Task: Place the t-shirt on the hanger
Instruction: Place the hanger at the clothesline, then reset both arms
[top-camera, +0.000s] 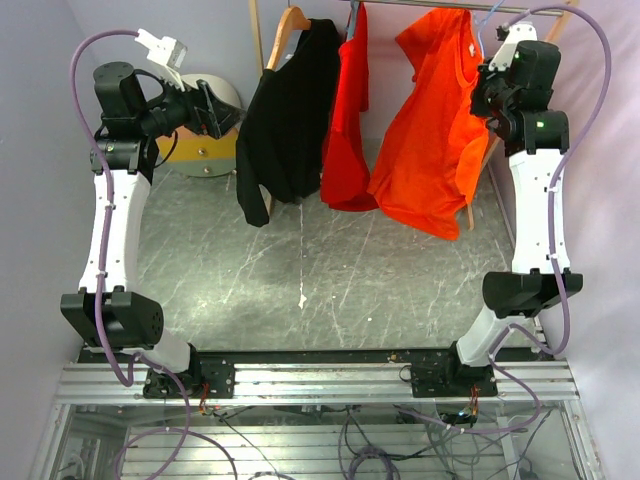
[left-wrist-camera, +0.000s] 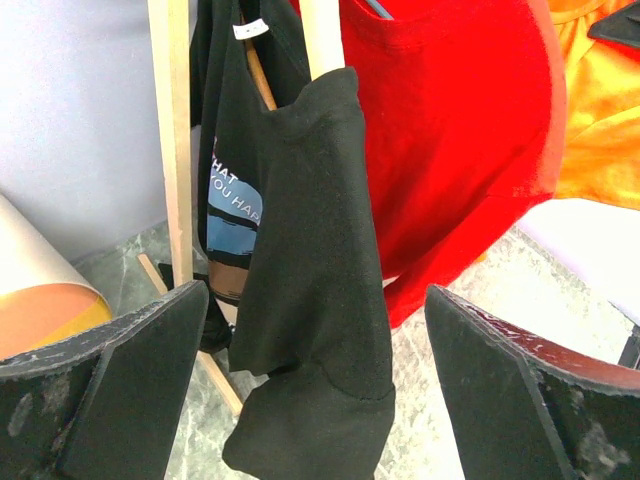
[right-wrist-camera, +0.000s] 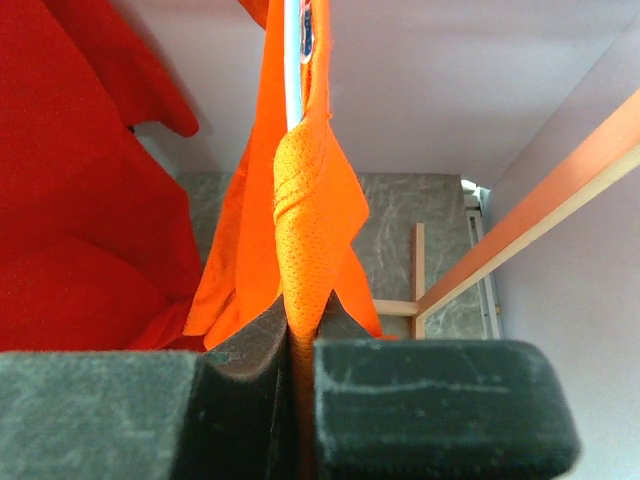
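T-shirt (right-wrist-camera: 310, 200) cloth is pinched in the right tool (right-wrist-camera: 300, 340). The two fingers are pressed together on a thin fold of it, and the fold sticks up from between them. The cloth there is bright orange with tiny holes, like mesh.

Just above the fold, the pale-blue hanger (right-wrist-camera: 292, 60) shows as a thin wire tucked into the orange cloth. How much of the shirt sits on it I cannot tell.

From above, the right tool is high up at the far right, touching the shirt's right edge near the neck. The shirt hangs down long and loose, with its low corner close to the table (top-camera: 300, 290). It looks crumpled and a bit crooked.

Right beside it on the left hangs a red shirt (top-camera: 348, 120), and the two touch. Left of that hangs a black garment (top-camera: 290, 120) on a wooden hanger (top-camera: 290, 20). All three hang from the rail (top-camera: 450, 5) at the back.

A slanted wooden bar (right-wrist-camera: 540, 210) is on the right of the right tool, near the wall.

The left tool (left-wrist-camera: 315, 390) is spread wide and holds nothing. It points at the black garment's sleeve, which hangs in front of it and does not touch the fingers. A wooden post (left-wrist-camera: 170, 130) stands to the left of the sleeve, and a small round-topped cabinet with drawers stands behind the left tool.
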